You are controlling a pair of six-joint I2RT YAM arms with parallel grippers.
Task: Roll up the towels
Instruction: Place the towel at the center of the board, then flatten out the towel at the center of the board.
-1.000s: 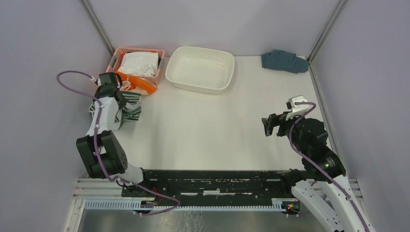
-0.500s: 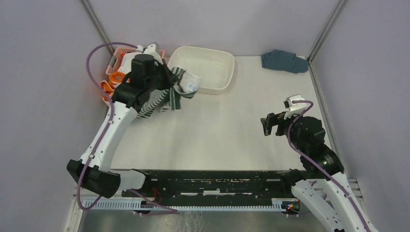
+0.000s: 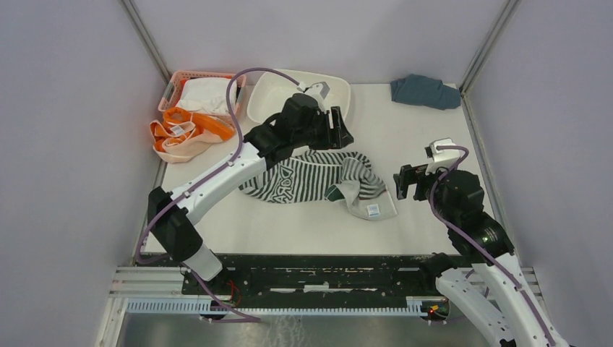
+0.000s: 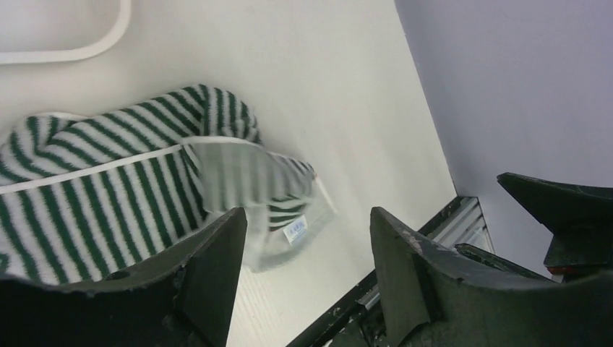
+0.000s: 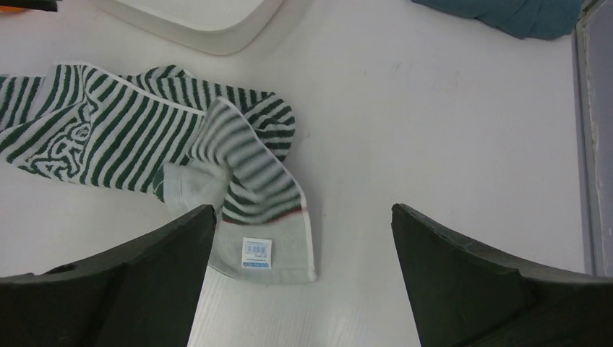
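Note:
The dark green-and-white striped towel [image 3: 311, 181] lies crumpled on the middle of the table, its labelled grey corner [image 3: 372, 210] folded over toward the right. That corner is motion-blurred in both wrist views. My left gripper [image 3: 341, 130] hangs above the towel's far edge, open, with nothing between its fingers [image 4: 307, 217]; the striped towel [image 4: 108, 202] shows below it. My right gripper [image 3: 405, 184] stands open just right of the towel, the striped towel [image 5: 108, 137] ahead of its empty jaws [image 5: 303, 210]. The orange towel [image 3: 189, 134] lies bunched at the far left, in front of the basket.
A pink basket [image 3: 181, 78] holding a white cloth [image 3: 206, 94] stands at the back left. A white tub [image 3: 340, 85] sits beside it, behind my left gripper. A blue-grey cloth [image 3: 425, 92] lies in the back right corner. Grey walls close both sides.
My left arm swung from the basket side to the table's middle carrying the striped towel, then opened and let it go; the towel now lies on the table. The right arm barely moved.

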